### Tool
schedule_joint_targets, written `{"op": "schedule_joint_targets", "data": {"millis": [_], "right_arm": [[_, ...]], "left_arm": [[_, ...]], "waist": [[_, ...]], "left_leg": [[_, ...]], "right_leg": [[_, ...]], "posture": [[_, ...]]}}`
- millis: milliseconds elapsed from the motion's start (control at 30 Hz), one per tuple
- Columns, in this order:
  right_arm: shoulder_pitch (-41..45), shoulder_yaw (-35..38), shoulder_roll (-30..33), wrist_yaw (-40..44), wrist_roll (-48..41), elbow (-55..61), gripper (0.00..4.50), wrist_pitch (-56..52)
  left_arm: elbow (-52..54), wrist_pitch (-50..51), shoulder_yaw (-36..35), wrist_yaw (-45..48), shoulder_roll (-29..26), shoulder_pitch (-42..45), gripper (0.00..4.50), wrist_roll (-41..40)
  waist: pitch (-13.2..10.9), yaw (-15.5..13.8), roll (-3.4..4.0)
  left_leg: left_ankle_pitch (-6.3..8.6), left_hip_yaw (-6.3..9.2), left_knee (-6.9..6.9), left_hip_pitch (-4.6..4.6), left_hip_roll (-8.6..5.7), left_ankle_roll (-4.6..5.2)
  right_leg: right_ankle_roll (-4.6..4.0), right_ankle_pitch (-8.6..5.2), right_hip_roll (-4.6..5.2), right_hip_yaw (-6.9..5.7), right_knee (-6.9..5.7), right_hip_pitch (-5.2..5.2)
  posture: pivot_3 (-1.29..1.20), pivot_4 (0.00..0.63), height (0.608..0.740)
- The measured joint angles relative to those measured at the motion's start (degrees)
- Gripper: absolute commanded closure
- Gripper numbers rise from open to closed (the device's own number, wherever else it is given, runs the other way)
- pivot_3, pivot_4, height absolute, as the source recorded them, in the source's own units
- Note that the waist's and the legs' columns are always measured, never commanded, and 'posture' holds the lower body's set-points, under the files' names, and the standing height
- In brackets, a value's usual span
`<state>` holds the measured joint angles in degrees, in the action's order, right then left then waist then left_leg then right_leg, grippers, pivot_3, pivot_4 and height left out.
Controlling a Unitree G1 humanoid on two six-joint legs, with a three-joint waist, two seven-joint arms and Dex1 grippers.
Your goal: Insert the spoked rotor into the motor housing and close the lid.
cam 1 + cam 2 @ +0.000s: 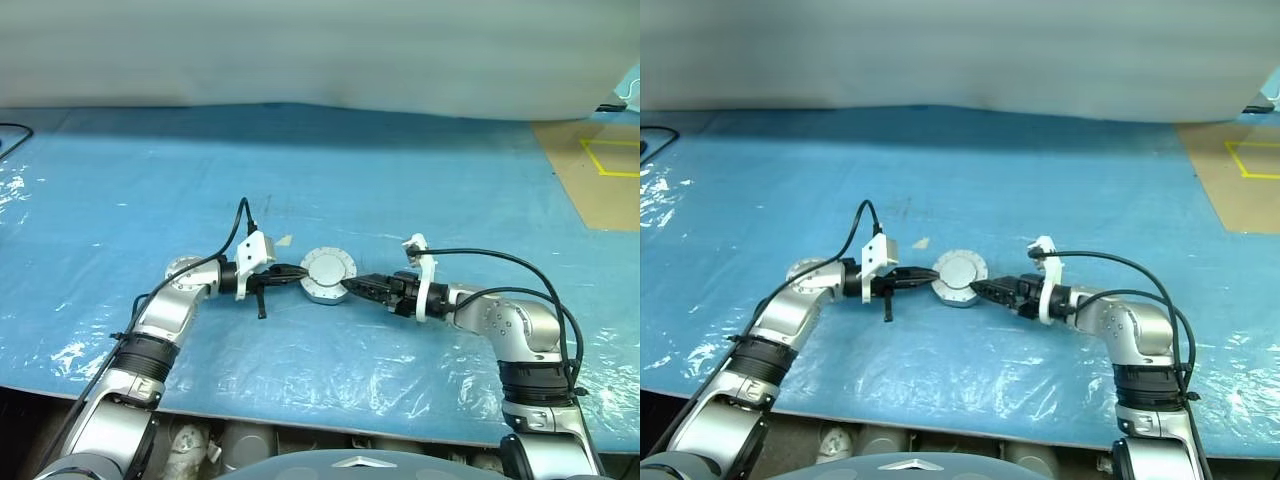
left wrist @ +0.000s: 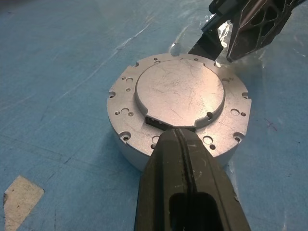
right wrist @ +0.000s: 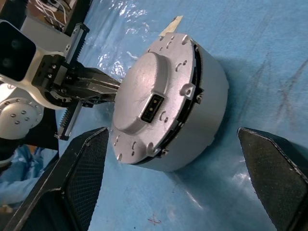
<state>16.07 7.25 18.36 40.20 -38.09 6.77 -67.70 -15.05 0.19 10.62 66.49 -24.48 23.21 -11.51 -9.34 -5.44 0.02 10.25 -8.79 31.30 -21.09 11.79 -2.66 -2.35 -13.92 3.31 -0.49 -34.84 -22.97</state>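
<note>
The motor housing (image 1: 321, 294), a short gray cylinder, stands on the blue sheet in the middle, between both arms. The lid (image 1: 327, 268) lies flat on top of it, raised circle up; a dark seam runs between lid (image 3: 149, 91) and housing wall (image 3: 204, 110). The spoked rotor is hidden. My left gripper (image 1: 298, 271) is shut, and its tip (image 2: 180, 137) rests at the housing's left edge, over the lid's rim. On the right side my right gripper (image 1: 352, 287) is open, its fingers (image 3: 82, 168) spread wider than the housing and apart from it.
A small beige scrap (image 1: 284, 240) lies just behind the left gripper. The blue plastic-covered table (image 1: 320, 170) stretches far back. A brown board with yellow tape (image 1: 600, 170) sits at the far right, and the table's front edge (image 1: 300, 415) is close below the arms.
</note>
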Motion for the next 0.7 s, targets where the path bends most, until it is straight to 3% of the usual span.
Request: {"op": "schedule_joint_targets", "data": {"millis": [567,700], "right_arm": [[5.0,-1.9,-5.3,-2.5,-0.2,-7.7,0.04,3.1],[5.4,-1.9,-5.6,-3.0,0.0,-8.8,0.91,3.9]], "left_arm": [[-2.5,-2.9,-0.4,0.3,0.0,0.1,4.5,0.1],[-2.8,-3.5,-0.4,0.3,0.0,0.1,4.5,0.1]], "waist": [[0.0,0.2,0.0],[0.0,0.2,0.0]], "left_leg": [[0.0,0.0,0.02,0.1,-0.01,-0.01],[0.0,0.0,0.03,0.08,0.0,-0.01]], "right_leg": [[0.0,0.01,-0.01,0.0,-0.09,0.05],[0.0,0.01,0.0,0.01,-0.1,0.04]], "posture": [[0.0,0.15,0.74],[0.0,0.15,0.74]]}}
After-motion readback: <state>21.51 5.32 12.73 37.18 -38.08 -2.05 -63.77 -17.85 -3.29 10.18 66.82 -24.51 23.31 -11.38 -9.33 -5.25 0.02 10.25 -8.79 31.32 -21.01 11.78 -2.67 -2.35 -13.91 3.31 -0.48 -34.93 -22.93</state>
